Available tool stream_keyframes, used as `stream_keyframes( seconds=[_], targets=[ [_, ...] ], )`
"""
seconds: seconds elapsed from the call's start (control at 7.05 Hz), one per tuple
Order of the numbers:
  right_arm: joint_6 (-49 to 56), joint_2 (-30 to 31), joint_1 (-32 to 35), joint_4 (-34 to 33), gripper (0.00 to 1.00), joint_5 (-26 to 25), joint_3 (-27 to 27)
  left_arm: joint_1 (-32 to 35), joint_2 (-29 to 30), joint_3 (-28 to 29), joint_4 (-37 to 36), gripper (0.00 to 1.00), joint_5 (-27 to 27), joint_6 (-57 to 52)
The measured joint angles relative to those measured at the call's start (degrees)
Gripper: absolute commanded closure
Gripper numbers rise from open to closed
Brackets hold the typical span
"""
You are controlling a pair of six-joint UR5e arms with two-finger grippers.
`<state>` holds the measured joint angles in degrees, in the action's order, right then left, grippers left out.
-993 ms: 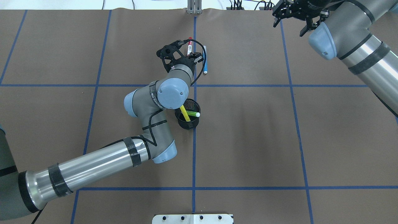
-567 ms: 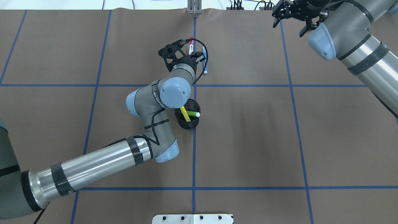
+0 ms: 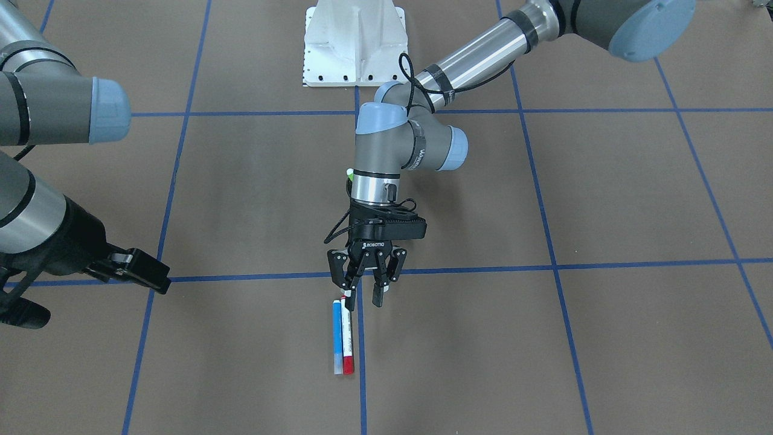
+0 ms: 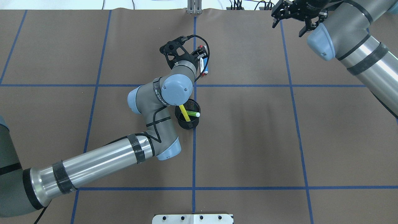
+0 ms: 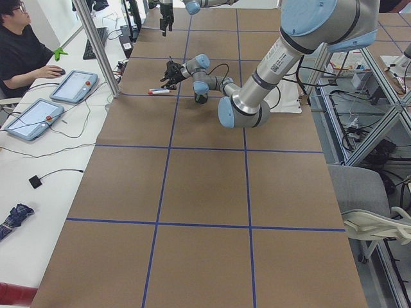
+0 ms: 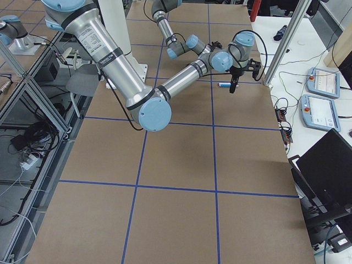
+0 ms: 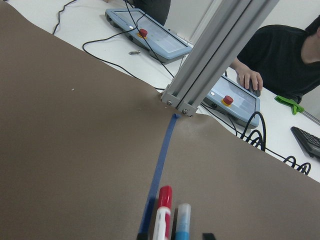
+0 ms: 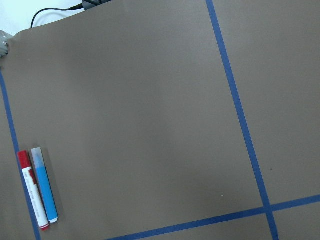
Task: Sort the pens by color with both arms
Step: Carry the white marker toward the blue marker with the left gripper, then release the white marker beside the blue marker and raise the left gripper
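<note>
The blue pen [image 3: 337, 335] and the white-barrelled, red-capped pen [image 3: 347, 339] lie flat, side by side and touching, near the table's centre tape line. They also show in the right wrist view, red-capped [image 8: 32, 192] and blue [image 8: 45, 185]. My left gripper [image 3: 362, 297] is open just above their near ends. In the left wrist view both pens, red-capped [image 7: 163, 212] and blue [image 7: 182, 220], sit between its fingertips. The yellow pen [image 4: 184, 112] and green pen [image 4: 193, 114] stand in the black mesh cup [image 4: 187, 125]. My right gripper [image 4: 288, 28] is open and empty at the far right.
The left arm's elbow [image 4: 174, 88] hangs over the cup's left side. The white pedestal base [image 3: 353, 42] is at the robot's edge. An aluminium post [image 7: 210, 65] stands at the far table edge, with tablets and an operator [image 7: 282, 50] beyond it.
My left gripper has barely moved, but has opened wider. The red-capped pen moved, from apart on the left to lying against the blue pen. The right arm has barely moved.
</note>
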<state>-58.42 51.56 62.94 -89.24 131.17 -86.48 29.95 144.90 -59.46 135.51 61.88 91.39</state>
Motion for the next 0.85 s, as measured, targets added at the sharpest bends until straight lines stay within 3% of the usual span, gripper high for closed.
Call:
stream_keyframes(
  seconds=[0.28,0.43,0.85],
  targets=[
    [0.1,-0.1,-0.1,0.0,0.0,0.0,0.0,2.6,-0.1,-3.0,-0.2,0.0,2.4,-2.5],
    [0.1,-0.2,-0.1,0.0,0.0,0.0,-0.3,4.8,-0.7,-5.3,-0.7,0.0,6.0,-4.6],
    [-0.5,0.6,-2.9,-0.3,0.0,0.9,-4.8,14.8,-9.3,-16.8,-6.6,0.0,28.8,-11.5]
  ],
)
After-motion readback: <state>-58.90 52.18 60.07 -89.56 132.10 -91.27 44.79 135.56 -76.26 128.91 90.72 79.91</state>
